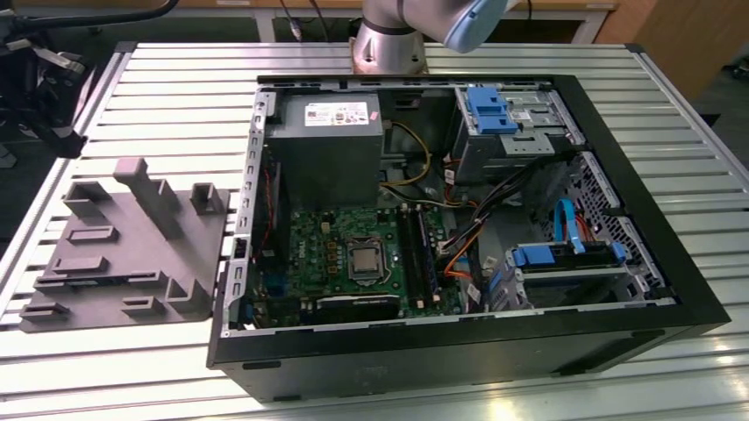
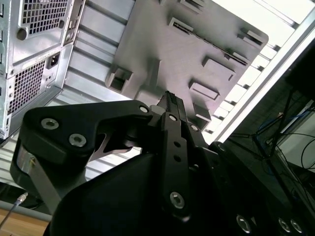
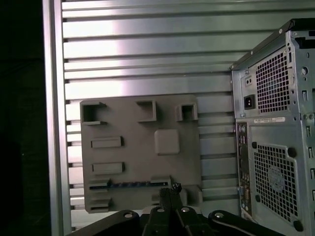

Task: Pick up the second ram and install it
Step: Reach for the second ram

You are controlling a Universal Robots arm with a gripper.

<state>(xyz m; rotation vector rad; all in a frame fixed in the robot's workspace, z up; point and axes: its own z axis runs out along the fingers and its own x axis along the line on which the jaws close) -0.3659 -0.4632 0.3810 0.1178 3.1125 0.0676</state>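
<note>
Above the grey fixture (image 3: 140,147) the gripper (image 3: 173,188) is hanging with its two black fingers (image 3: 166,196) pressed together into a narrow point, carrying nothing between them. In the second wrist view the gripper (image 2: 170,96) is showing the same closed tip, with the linkage arms folding inward behind it and the fixture (image 2: 172,44) lying well beyond, clear of any contact.

The second ram (image 3: 130,184) is sitting on edge in the fixture's long slot (image 3: 98,185), appearing as a thin dark strip with small bluish flecks. In the first wrist view the fingertips are lining up close to one end of that strip, but they are hovering apart from it and are not touching it.

The arm (image 1: 387,44) is rising from the far edge of the slatted table (image 1: 153,79), behind the open computer case (image 1: 468,351), and its pale blue joint cap (image 1: 474,22) is leaning toward the exterior view's right. The wrist is pointing down at the fixture (image 1: 129,254), which is lying on the table just beside the case on the exterior view's left. The perforated rear panel of the case (image 3: 270,147) is standing next to the fixture in the first wrist view. Inside the case the green motherboard (image 1: 339,237) is lying flat with its long black sockets (image 1: 416,250) running beside the processor; whether a stick is sitting in them I cannot tell.
</note>
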